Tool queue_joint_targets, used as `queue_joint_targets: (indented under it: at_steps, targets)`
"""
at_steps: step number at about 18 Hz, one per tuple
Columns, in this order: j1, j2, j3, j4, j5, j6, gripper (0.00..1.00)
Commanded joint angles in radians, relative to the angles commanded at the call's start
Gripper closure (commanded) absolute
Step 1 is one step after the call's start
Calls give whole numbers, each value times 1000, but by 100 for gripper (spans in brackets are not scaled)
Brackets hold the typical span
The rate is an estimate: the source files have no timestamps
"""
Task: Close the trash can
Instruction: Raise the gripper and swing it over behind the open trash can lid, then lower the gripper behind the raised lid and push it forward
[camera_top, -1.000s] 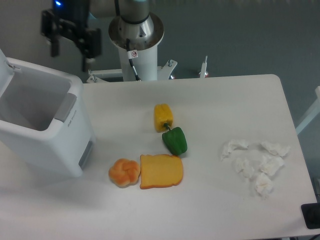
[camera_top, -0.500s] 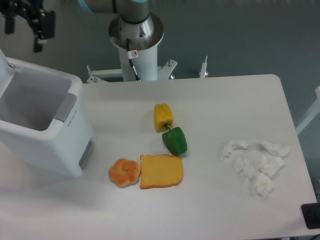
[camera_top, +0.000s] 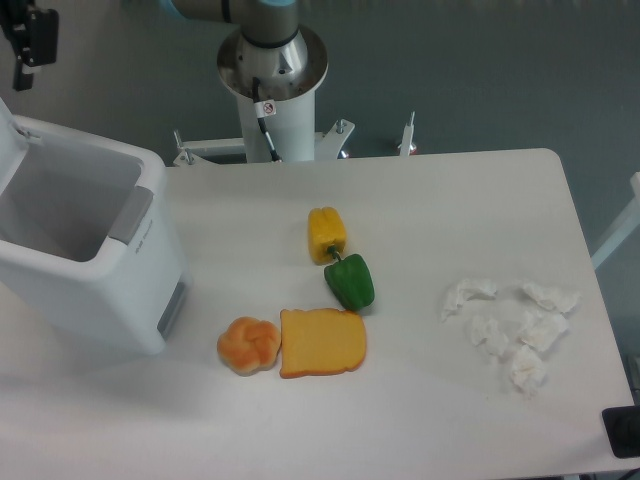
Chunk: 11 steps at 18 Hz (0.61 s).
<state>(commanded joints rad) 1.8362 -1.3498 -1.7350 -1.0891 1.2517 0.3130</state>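
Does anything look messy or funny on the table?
Yes. Crumpled white tissue scraps lie scattered near the right edge of the white table, like litter. The big white boxy plastic trash can on the left stands open, its lid tipped up.

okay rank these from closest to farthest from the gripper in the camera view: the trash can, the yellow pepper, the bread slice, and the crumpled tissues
Gripper sits at the top left edge.
1. Trash can, left, just below it.
2. Yellow pepper, table middle.
3. Bread slice, front of middle.
4. Tissues, far right.
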Motion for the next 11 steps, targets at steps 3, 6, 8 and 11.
queue_joint_targets:
  at_steps: [3, 6, 8, 11]
  targets:
    - [0, -5, 6, 3, 0, -15, 0]
    - [0, -5, 12, 2, 3, -20, 0]
    - [2, -5, 15, 8, 5, -25, 0]
    - [5, -8, 18, 28, 9, -31, 0]
